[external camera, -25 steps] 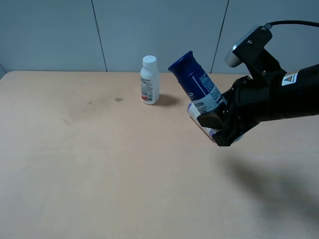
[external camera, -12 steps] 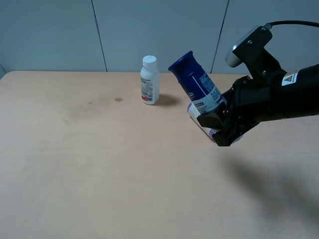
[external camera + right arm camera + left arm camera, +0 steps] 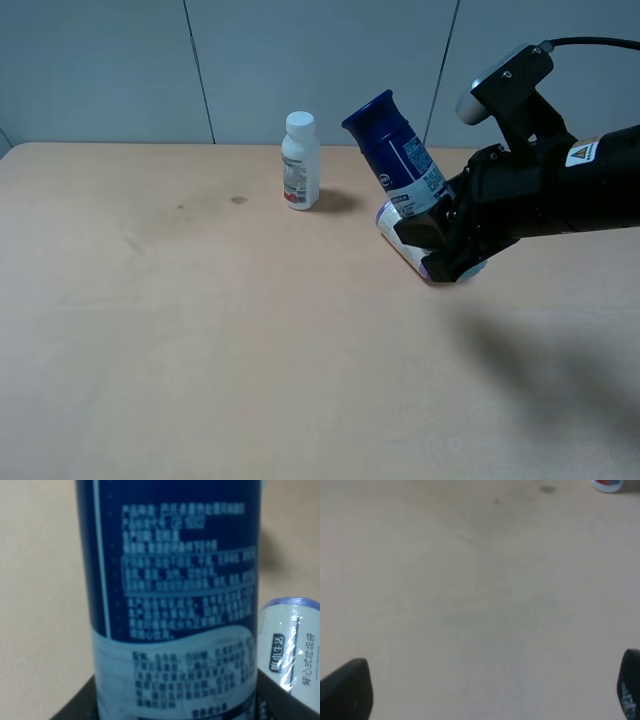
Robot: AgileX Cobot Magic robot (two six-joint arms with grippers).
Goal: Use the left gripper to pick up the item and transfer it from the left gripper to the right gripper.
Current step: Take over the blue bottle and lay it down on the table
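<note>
The item point(image 3: 396, 150), a tall bottle with a dark blue cap and a blue-and-white label, tilts with its cap toward the upper left. My right gripper point(image 3: 436, 238) is shut on its lower end, well above the table. In the right wrist view the item's label point(image 3: 175, 595) fills the frame between the black fingers point(image 3: 80, 705). My left gripper point(image 3: 487, 690) is open and empty over bare table. Only its two fingertips point(image 3: 345, 687) show, far apart. It is out of the exterior high view.
A stubby white can with purple rims point(image 3: 398, 238) lies on its side right by my right gripper; it also shows in the right wrist view point(image 3: 292, 645). A small white bottle point(image 3: 300, 160) stands at the back, its base showing in the left wrist view point(image 3: 607, 484). The tan table point(image 3: 200, 330) spreads left and forward.
My right gripper has hardly moved, and the item now stands a little more upright. The can and the small white bottle have not moved.
</note>
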